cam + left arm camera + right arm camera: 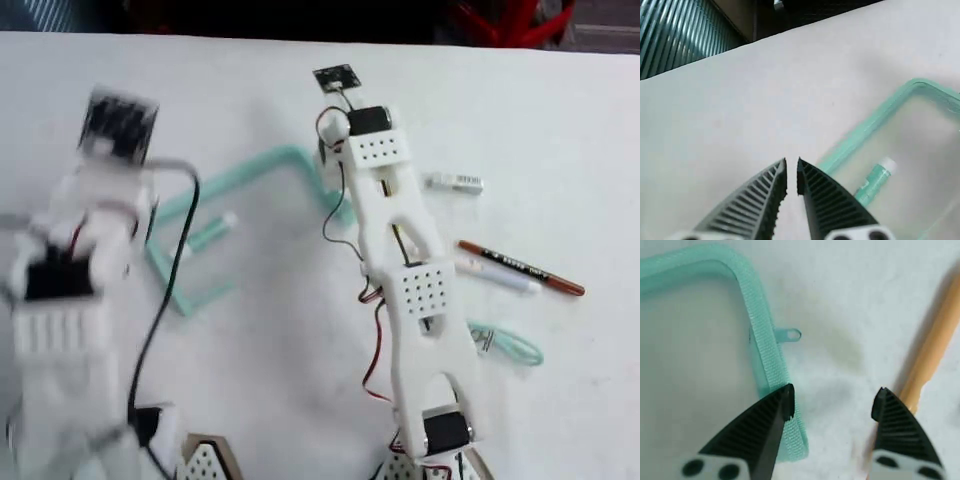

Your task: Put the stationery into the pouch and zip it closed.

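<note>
The clear pouch (pixel 250 215) with its teal zipper edge lies flat left of the table's middle, and a green-and-white pen (pixel 211 235) is inside it. My left gripper (pixel 791 177) hangs over bare table just off the pouch edge (pixel 865 130), fingers almost touching and holding nothing. My right gripper (pixel 835 400) is open at the pouch's corner. One fingertip (pixel 785 400) is over the teal zipper tape (pixel 767 350), near the zipper pull (pixel 790 334). The other is beside a tan-orange stick (pixel 935 340).
To the right of the right arm (pixel 410 280) lie a brown pen (pixel 520 268), a white pen (pixel 500 277), a small white stick (pixel 455 182) and a teal cord loop (pixel 510 345). The left arm (pixel 60 290) stands at the left edge.
</note>
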Controlling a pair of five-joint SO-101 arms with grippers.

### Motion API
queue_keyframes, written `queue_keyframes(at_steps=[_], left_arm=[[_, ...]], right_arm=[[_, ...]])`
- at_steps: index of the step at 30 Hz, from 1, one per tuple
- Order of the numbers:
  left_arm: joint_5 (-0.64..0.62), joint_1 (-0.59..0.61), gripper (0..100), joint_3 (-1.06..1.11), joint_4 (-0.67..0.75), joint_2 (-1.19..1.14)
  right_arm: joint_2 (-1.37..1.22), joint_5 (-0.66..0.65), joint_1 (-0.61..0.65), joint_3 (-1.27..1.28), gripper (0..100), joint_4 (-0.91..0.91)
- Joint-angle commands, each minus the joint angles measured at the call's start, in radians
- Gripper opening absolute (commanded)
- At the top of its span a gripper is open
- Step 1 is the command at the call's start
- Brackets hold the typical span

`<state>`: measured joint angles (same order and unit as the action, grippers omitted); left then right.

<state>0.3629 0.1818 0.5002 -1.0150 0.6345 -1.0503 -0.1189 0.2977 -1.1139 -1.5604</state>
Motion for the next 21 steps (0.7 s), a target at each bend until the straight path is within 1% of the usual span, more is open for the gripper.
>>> queue_keyframes(at_steps=[1,5,8,12,16,18,19,21], left_arm=[[0.018,-0.015,6,-0.167,0.124,-0.340],[0.015,-0.022,6,-0.273,0.216,-0.654],[0.014,-0.010,6,-0.400,0.272,-0.869],[0.012,0.042,6,-0.635,0.281,-1.124],[0.012,0.081,6,-0.847,0.278,-1.331],[0.017,0.093,6,-0.931,0.247,-1.411],[0.020,0.093,6,-0.974,0.201,-1.442],[0.026,0.088,6,-1.065,0.060,-1.491]], right_arm=[[0.007,0.006,-0.012,-0.028,25.1,-0.004],[0.007,0.006,-0.031,-0.028,25.1,-0.004],[0.005,0.006,-0.035,-0.028,25.1,-0.004],[0.005,0.006,-0.030,-0.028,25.0,-0.002],[0.005,0.006,-0.028,-0.025,25.0,0.007],[0.005,0.006,-0.030,-0.020,25.0,0.019],[0.005,0.006,-0.033,-0.020,25.0,0.021],[0.005,0.006,-0.036,-0.020,25.0,0.024]])
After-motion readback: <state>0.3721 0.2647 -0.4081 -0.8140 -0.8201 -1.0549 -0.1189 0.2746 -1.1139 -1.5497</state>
